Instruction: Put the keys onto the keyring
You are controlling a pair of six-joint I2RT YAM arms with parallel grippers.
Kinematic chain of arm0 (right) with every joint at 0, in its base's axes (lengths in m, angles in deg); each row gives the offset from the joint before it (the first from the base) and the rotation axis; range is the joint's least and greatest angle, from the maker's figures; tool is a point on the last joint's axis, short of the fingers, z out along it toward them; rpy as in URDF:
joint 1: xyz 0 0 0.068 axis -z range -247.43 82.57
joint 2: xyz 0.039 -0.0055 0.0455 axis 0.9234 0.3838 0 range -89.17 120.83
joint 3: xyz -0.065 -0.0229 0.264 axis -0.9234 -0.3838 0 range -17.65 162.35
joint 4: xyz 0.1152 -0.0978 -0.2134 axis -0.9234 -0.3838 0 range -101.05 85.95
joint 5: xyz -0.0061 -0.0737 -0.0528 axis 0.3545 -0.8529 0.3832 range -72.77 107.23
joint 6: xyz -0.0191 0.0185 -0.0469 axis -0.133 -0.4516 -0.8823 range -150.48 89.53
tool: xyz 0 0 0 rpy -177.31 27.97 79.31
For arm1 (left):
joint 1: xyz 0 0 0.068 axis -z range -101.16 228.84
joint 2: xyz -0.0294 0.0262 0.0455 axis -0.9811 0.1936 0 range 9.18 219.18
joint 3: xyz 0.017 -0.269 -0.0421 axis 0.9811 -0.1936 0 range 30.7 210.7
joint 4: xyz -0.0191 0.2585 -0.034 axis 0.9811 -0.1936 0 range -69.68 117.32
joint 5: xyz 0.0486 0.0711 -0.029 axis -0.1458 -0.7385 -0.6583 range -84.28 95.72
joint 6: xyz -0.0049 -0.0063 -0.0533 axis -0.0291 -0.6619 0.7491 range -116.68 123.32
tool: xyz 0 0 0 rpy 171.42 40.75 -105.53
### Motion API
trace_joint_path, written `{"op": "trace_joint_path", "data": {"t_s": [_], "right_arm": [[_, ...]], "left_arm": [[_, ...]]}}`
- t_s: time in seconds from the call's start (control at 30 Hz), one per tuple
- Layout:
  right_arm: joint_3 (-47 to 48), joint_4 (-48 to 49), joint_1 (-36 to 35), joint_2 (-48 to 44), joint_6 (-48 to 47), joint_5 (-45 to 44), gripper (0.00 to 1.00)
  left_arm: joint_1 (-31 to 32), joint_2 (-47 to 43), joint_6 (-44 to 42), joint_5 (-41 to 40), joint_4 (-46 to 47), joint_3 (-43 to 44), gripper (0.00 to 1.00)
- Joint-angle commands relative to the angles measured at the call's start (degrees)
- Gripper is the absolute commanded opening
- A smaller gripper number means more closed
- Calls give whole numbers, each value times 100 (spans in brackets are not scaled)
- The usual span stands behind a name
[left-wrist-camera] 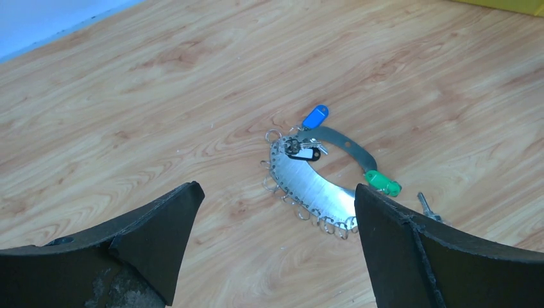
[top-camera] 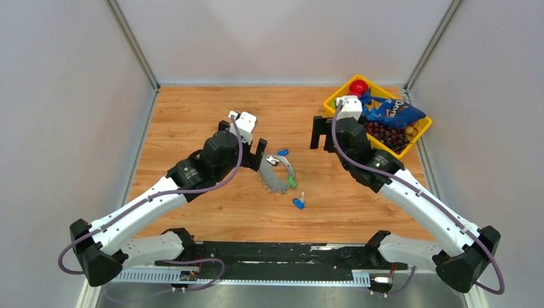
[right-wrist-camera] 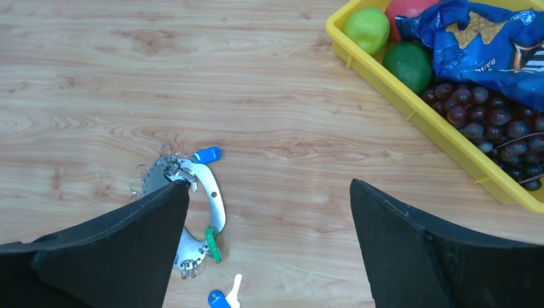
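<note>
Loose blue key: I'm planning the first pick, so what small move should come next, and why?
Probably draw the right end effector back and down over the loose blue key. It and the left end effector are both open and empty, and that key lies by itself, apart from the keyring.

The surface (top-camera: 192, 115) is light-brown wood with wavy grain. The keyring (left-wrist-camera: 314, 186) is plain silver. The keys (left-wrist-camera: 315, 117) have blue caps, except one green-capped key (left-wrist-camera: 382, 181) and one black-capped key. The tray (right-wrist-camera: 410, 99) is bright yellow and holds dark purple grapes (right-wrist-camera: 475, 115), a blue printed bag (right-wrist-camera: 487, 38) and a green lime (right-wrist-camera: 408, 64). The left claw (left-wrist-camera: 276, 189) and right claw (right-wrist-camera: 269, 185) are matt black. The arms (top-camera: 141, 208) are white with black joints and purple cables (top-camera: 62, 256).
</note>
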Motion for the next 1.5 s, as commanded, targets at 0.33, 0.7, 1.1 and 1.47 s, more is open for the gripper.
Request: {"op": "trace_joint_path", "data": {"t_s": [0.33,0.7,1.1,1.47], "right_arm": [[-975,86,-208,18,696,2041,95],[-1885,557,-824,-77,1949,2111,78],[-2238,1320,-877,690,2591,1852,54],[-2314,2008,-873,1562,2964,2029,40]], "left_arm": [[11,-824,213,237,-12,-434,100],[7,-905,310,545,-111,-546,100],[7,-919,407,888,-69,-598,100],[10,-939,394,993,-88,-601,100]]}}
